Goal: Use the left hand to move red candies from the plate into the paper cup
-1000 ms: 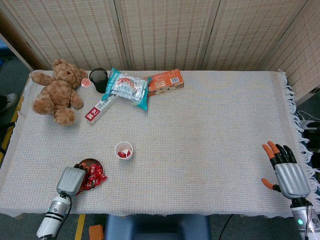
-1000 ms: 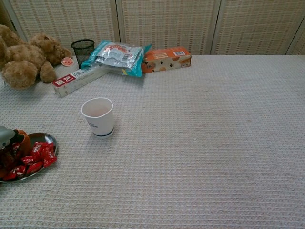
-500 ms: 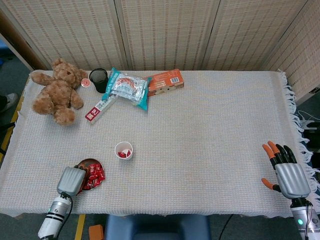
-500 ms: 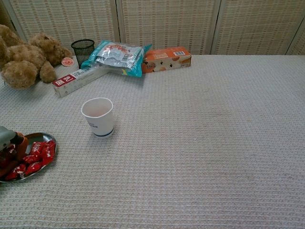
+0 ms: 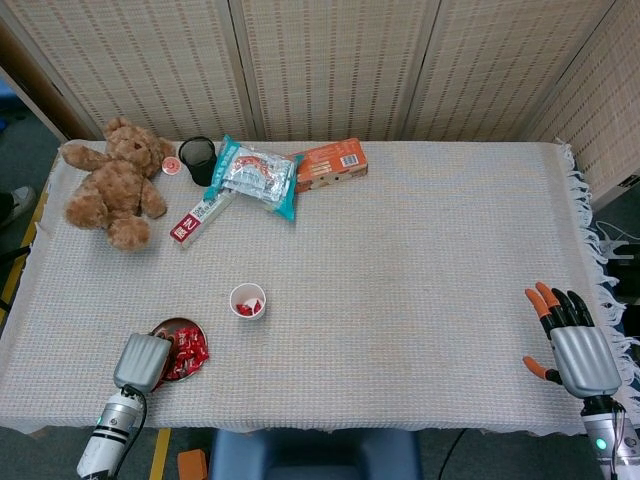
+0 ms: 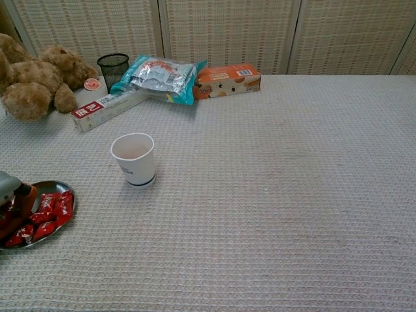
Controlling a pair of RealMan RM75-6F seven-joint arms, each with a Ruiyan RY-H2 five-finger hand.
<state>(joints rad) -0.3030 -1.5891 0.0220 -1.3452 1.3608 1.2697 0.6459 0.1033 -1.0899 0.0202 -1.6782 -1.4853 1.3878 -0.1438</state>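
My left hand (image 5: 142, 361) hovers over the near left side of a small dark plate (image 5: 180, 322) holding several red candies (image 5: 192, 350). In the chest view the left hand (image 6: 9, 194) shows at the left edge, its fingers (image 6: 26, 192) reaching down among the red candies (image 6: 49, 211) on the plate (image 6: 62, 186). Whether a candy is held is hidden. The white paper cup (image 5: 247, 301) stands upright to the plate's far right, with red candies inside; in the chest view the cup (image 6: 134, 159) shows from the side. My right hand (image 5: 572, 345) hovers over the table's near right, fingers spread, holding nothing.
Along the far left of the table lie a teddy bear (image 5: 116, 182), a black mesh cup (image 5: 198, 159), a long red-and-white box (image 5: 200, 216), a teal snack bag (image 5: 255, 174) and an orange box (image 5: 331, 163). The woven cloth's fringe (image 5: 592, 230) hangs at the right edge.
The plate and its candies have slid a little toward my left hand, and the candies lie more bunched. The left hand drew slightly back. The right hand has not moved.
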